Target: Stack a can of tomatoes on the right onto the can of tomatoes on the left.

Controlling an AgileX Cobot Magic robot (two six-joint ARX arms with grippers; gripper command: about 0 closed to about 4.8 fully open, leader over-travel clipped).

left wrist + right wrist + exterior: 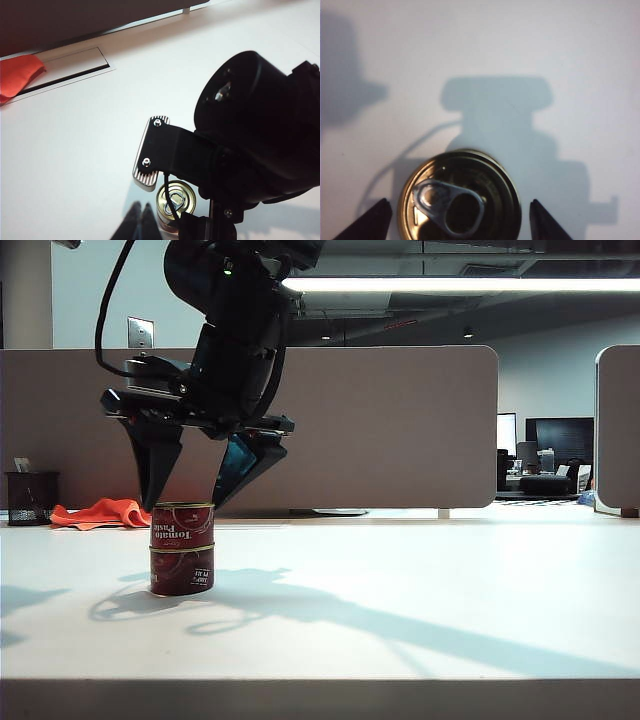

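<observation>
You are looking at two tomato cans already stacked on the white table (420, 610): the upper can (182, 526) sits squarely on the lower can (182, 571), left of the table's middle in the exterior view. Your right gripper (196, 502) hangs directly over the stack, its two dark fingers spread apart and reaching down on either side of the upper can's rim, with a clear gap between each fingertip and the can, so it grips nothing. From the right wrist view you see the upper can's lid (460, 197) with its pull tab (451, 206), centred between the two black fingertips (367, 222), which stand off from the lid on both sides. The left wrist view looks down on the right arm's ribbed wrist camera (150, 154) just beside the same gold lid; your left gripper's own dark tips (141, 224) peek in at the frame's edge close together, but you cannot tell from that whether they are closed. An orange cloth (100, 512) lies at the back of the table beside a black mesh cup (31, 498).
</observation>
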